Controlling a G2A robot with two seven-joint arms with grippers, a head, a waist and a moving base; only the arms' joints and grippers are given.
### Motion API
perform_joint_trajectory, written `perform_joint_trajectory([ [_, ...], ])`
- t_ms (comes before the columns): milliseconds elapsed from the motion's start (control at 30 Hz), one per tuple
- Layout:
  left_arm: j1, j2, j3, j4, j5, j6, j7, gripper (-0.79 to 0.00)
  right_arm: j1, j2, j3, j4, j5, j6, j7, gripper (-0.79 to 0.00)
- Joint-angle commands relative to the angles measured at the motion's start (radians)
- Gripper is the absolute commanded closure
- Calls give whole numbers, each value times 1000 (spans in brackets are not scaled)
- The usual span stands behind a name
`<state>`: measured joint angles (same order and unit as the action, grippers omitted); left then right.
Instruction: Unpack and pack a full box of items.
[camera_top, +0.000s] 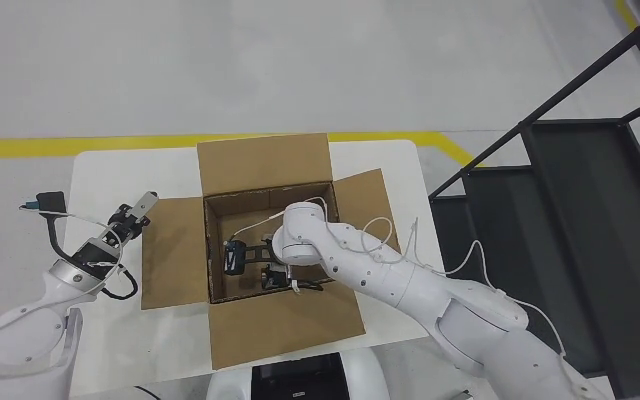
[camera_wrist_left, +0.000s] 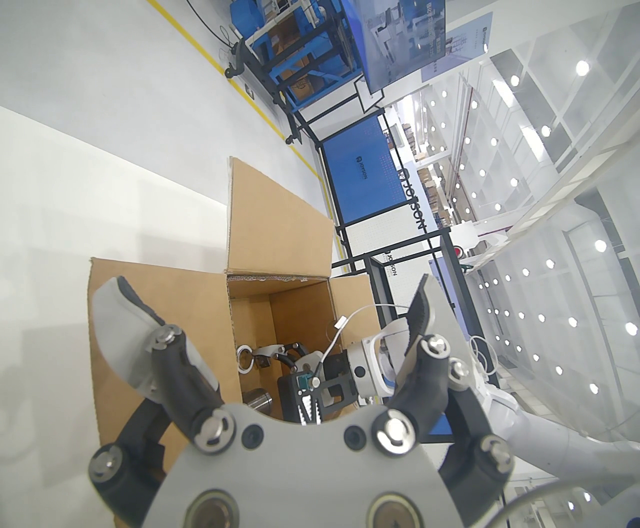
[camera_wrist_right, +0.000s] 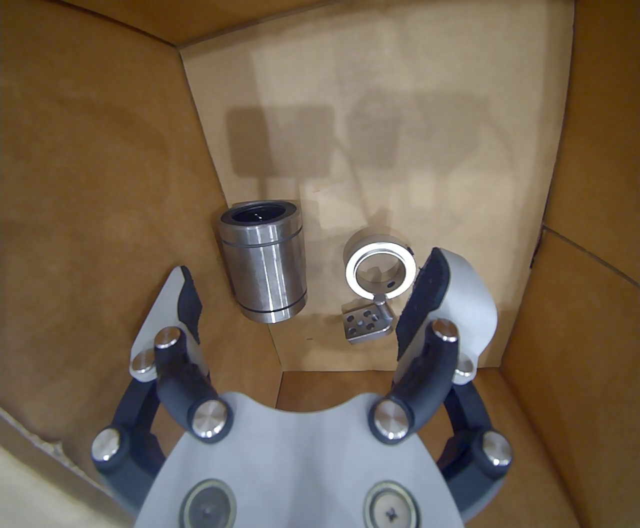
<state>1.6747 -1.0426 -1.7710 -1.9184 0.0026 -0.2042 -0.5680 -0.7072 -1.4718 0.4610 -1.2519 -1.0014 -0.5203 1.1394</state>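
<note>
Jaws stand wide apart on both grippers, nothing held. Inside the open box (camera_top: 265, 165) the right gripper (camera_wrist_right: 310, 272) hangs over a steel cylinder (camera_wrist_right: 262, 260), a ring (camera_wrist_right: 350, 274) and a drilled block (camera_wrist_right: 362, 325) lying close together on its floor. At the box's 9 o'clock the left gripper (camera_top: 140, 207) hangs above the table (camera_top: 110, 180).

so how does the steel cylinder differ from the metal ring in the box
The steel cylinder is long and thick-bodied; the metal ring is short and flat. The cylinder has two grooves round its body, the ring small holes in its rim. The cylinder's bore looks dark; the ring's is bright. Both are shiny bare metal, hollow, inside the box.
</note>
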Motion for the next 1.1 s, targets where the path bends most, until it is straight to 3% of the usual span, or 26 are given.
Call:
perform_joint_trajectory([
  [0, 0, 0, 0, 0, 0, 0, 0, -785, 0, 0, 0, 0, 0, 0, 0, -785],
  [533, 0, 0, 0, 0, 0, 0, 0, -785, 7, -19, -23, 45, -7, -21, 10, -785],
  [1067, 0, 0, 0, 0, 0, 0, 0, -785, 57, -88, -96, 193, -24, -50, -32, -782],
])
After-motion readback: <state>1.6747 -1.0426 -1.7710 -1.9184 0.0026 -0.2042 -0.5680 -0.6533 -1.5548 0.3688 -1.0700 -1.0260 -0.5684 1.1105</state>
